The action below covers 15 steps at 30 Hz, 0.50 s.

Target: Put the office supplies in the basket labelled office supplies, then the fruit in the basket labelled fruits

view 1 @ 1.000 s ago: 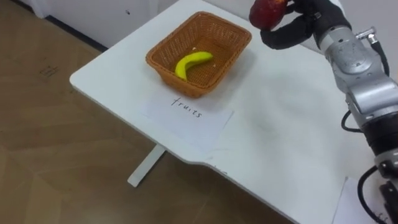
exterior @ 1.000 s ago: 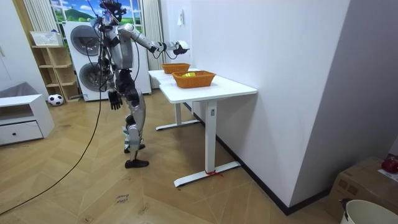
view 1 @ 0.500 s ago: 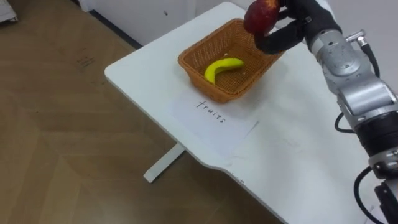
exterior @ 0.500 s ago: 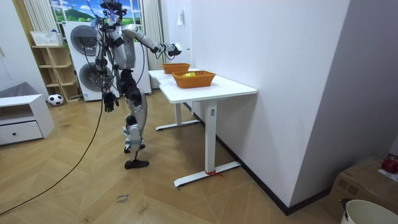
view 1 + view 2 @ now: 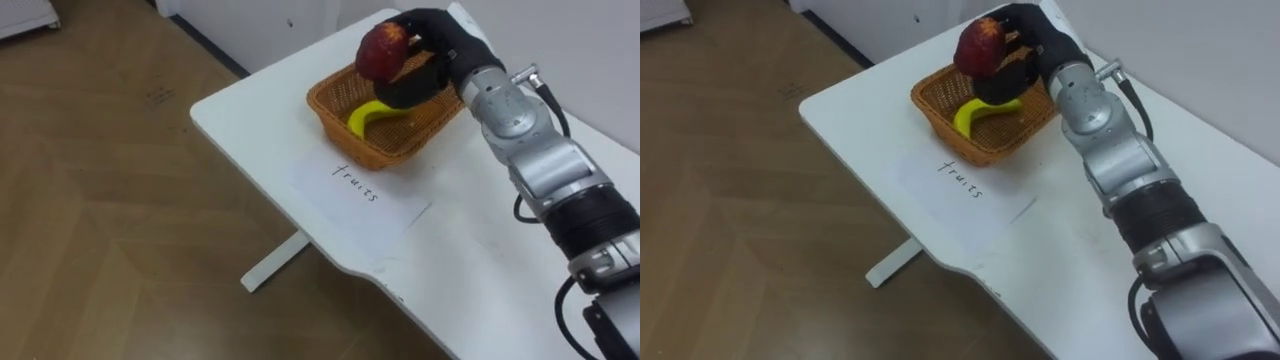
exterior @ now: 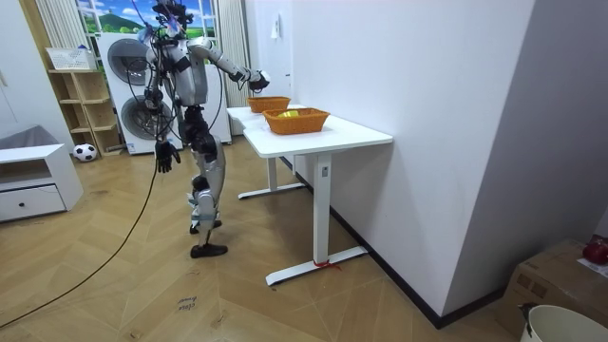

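Red and round, an apple (image 5: 380,52) is held in the air in the robot's right hand (image 5: 440,50), whose dark fingers and thumb curl round it from behind and beneath. The apple hangs just above a brown wicker basket (image 5: 350,135), over the rim farthest from the robot, and touches neither the rim nor what lies inside. In the basket lies a yellow banana (image 5: 368,114), so one fruit is already sorted. The apple looks like the second, carried to the right place but not yet let go; opening the fingers there should drop it beside the banana. Just in front of the basket a sheet of white paper (image 5: 365,190) with handwriting lies flat on the white table (image 5: 250,110). The stretch of tabletop seen from the head carries no other fruit and no office supplies. In the room view the robot stands on the wooden floor at the far end of the table, its right arm stretched out over it and its left hand (image 6: 164,156) low by its side. A second wicker basket (image 6: 267,104) stands nearer the room camera than the first; its contents cannot be made out, so how much of the office sorting is done cannot be told.
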### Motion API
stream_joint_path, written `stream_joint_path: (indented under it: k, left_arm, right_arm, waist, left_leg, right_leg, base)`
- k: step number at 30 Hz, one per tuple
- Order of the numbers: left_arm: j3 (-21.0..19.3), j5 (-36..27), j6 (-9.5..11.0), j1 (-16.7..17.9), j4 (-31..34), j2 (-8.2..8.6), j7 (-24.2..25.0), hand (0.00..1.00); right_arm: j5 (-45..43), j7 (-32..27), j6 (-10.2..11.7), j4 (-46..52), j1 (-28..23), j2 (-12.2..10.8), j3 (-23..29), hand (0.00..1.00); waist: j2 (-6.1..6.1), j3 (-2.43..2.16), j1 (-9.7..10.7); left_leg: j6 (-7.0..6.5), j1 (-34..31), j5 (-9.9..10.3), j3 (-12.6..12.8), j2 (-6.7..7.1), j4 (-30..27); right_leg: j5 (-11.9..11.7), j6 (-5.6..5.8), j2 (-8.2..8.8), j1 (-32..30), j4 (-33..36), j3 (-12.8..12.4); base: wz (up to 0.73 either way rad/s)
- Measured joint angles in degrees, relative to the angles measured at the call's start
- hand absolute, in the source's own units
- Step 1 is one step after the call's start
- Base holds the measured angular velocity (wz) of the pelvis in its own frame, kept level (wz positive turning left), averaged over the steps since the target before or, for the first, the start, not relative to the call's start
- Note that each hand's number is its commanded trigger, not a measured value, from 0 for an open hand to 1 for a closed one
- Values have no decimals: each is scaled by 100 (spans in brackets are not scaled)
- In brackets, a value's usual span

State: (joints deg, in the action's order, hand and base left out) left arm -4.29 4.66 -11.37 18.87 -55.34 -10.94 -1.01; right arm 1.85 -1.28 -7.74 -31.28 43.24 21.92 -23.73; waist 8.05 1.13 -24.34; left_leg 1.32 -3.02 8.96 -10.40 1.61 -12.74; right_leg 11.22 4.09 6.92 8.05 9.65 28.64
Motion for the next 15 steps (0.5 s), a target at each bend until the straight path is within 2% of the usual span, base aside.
stream_joint_path:
  k: [6, 15]
  left_arm:
    - [0, 0, 25, 0, 24, -2, 5, 0]
    - [0, -3, 42, -29, 40, -11, 46, 0]
  right_arm:
    - [2, 22, 0, 0, 0, 0, -2, 100]
    - [6, 25, -10, -262, 0, -51, -3, 100]
  waist:
    - [86, 30, 1]
    - [130, 17, 9]
  left_leg:
    - [0, -23, 0, 21, 0, -6]
    - [-1, -27, 0, 13, 0, -10]
  right_leg:
    - [0, -1, 1, -2, 1, -3]
    - [0, 0, 0, -27, 0, -18]
  base:
    - [-1]
    - [0]
